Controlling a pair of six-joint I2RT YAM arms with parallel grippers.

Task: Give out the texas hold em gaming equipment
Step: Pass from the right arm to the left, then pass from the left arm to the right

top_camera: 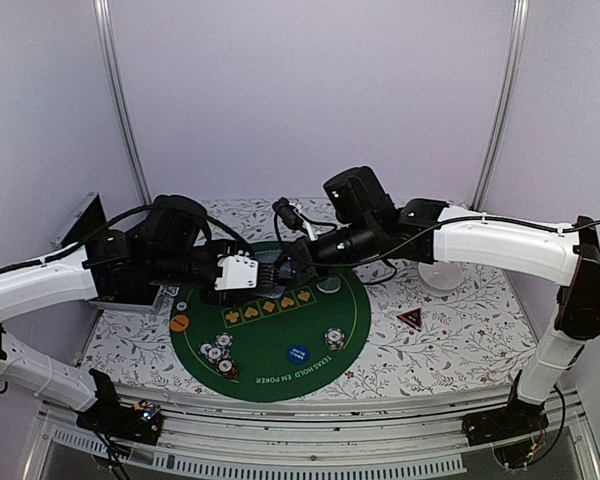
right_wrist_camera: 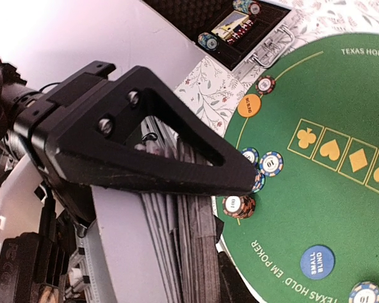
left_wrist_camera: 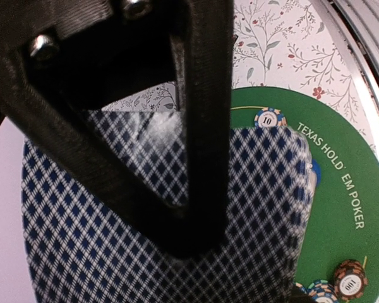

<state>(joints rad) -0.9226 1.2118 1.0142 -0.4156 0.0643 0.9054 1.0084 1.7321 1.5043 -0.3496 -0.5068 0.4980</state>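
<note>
The playing cards point(left_wrist_camera: 82, 240) are largely masked, and whether the right claw grips them cannot be told; the left claw point(top_camera: 260, 272) is part open.

Robot lab booth, folks: plain pale wall panels point(top_camera: 310, 100) framed by slim metal posts point(top_camera: 123, 100). The white left arm point(top_camera: 30, 285) and right arm point(top_camera: 500, 240) are bolted along a metal rail point(top_camera: 310, 425), cables trailing. A floral cloth point(top_camera: 460, 340) covers the bench, with a round green poker mat point(top_camera: 280, 345) on top.

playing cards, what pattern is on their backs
The playing cards have a dark blue and white diamond lattice, clearest in the left wrist view.
</note>
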